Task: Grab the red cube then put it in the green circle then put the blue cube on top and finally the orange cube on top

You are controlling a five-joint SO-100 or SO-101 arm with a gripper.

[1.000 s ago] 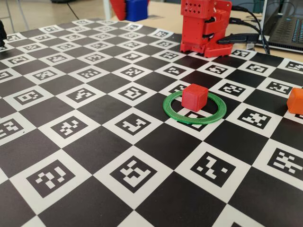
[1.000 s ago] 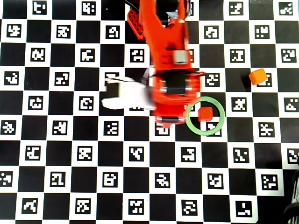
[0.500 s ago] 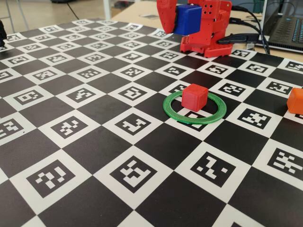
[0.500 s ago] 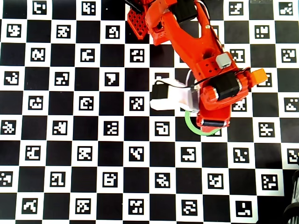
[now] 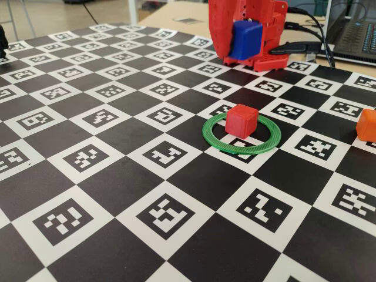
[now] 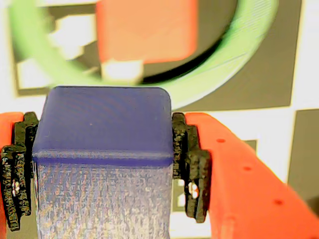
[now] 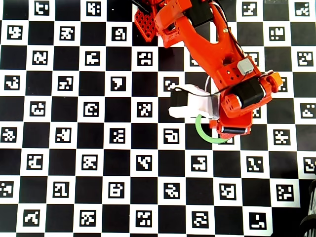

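My gripper (image 5: pixel 242 51) is shut on the blue cube (image 5: pixel 245 39) and holds it in the air, above and behind the green circle (image 5: pixel 214 137). The red cube (image 5: pixel 241 120) sits on the board inside the ring, toward its far side. In the wrist view the blue cube (image 6: pixel 102 164) fills the space between the black pads (image 6: pixel 187 164) of the gripper (image 6: pixel 102 124). The red cube (image 6: pixel 147 30) and the green circle (image 6: pixel 239 59) lie blurred beyond it. The orange cube (image 5: pixel 368 124) stands alone at the right edge. In the overhead view the arm hides all but an arc of the ring (image 7: pixel 200 131).
The checkerboard mat (image 5: pixel 117 176) with printed markers covers the table. A laptop (image 5: pixel 352 35) and black cables (image 5: pixel 305 47) lie behind the arm's base at the back right. A small orange shape (image 7: pixel 274 79) beside the arm in the overhead view may be the orange cube.
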